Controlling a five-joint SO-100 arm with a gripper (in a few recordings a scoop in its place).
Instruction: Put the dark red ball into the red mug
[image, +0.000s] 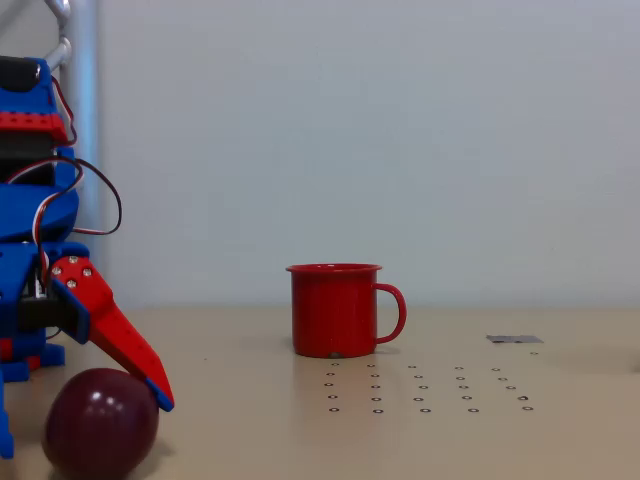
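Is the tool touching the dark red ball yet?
Touching. In the fixed view the tool's red finger lies against the upper right of the dark red ball, no gap between them.

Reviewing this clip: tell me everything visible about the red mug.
The red mug is a bright red, glossy cylinder that looks like enamelled metal, with a rolled rim and a loop handle pointing to the right in the fixed view. It stands upright on the beige table, near the middle of the picture, just behind a grid of small ring marks. Nothing touches it; its inside cannot be seen from this low angle.
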